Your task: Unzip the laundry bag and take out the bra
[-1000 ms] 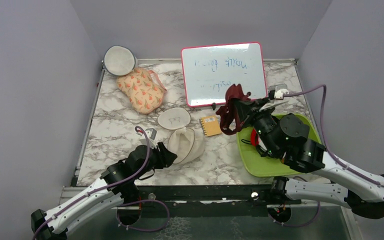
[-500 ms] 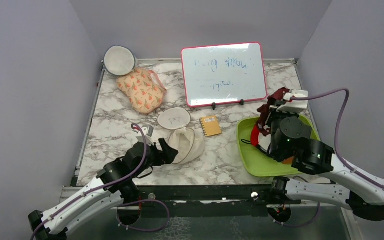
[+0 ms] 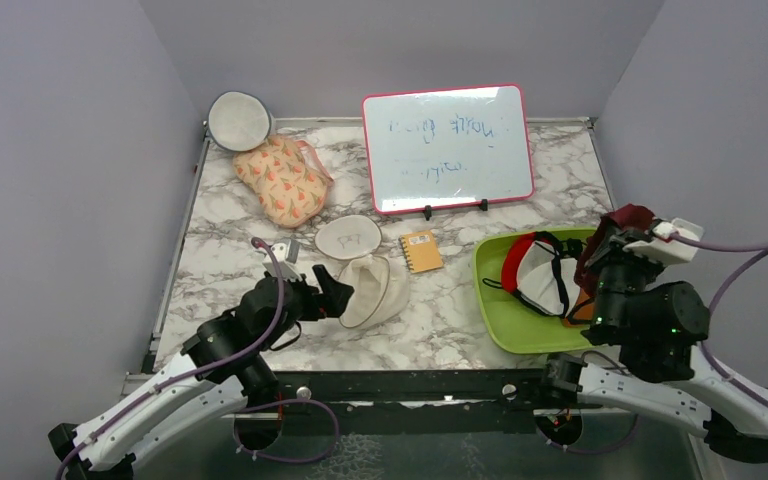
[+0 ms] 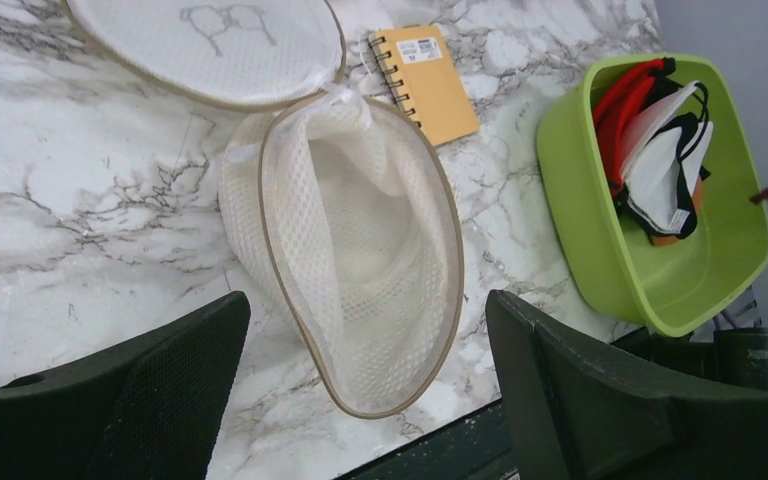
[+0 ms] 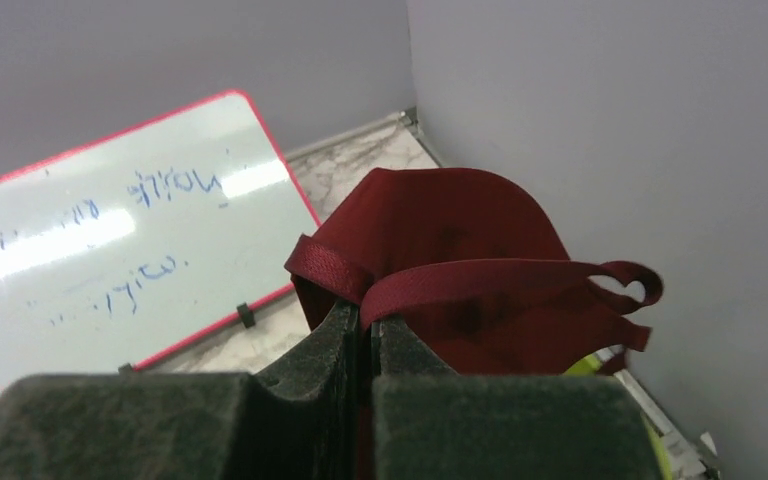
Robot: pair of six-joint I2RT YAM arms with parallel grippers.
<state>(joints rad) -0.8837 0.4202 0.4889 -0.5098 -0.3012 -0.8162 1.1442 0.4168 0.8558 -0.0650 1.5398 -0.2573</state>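
Observation:
The laundry bag (image 3: 348, 236) lies unzipped mid-table. Its flat face with the black squiggle (image 4: 210, 40) lies beside its gaping mesh half (image 4: 360, 250), which looks empty. My left gripper (image 3: 332, 290) is open, and its fingers (image 4: 160, 390) straddle the near end of the mesh half without touching it. My right gripper (image 3: 628, 240) is shut on a dark red bra (image 5: 460, 250) and holds it in the air over the right edge of the green tray (image 3: 490, 320). The bra also shows in the top view (image 3: 615, 228).
The green tray holds a red, white and black garment (image 3: 540, 275). An orange notepad (image 3: 421, 250) lies beside the bag. A whiteboard (image 3: 448, 145) stands at the back. A peach floral pouch (image 3: 282, 180) and a grey-rimmed white disc (image 3: 239, 118) sit back left.
My right arm has swung the bra from above the notepad area rightward, past the tray's middle to its right edge. My left gripper has drawn back slightly from the mesh half.

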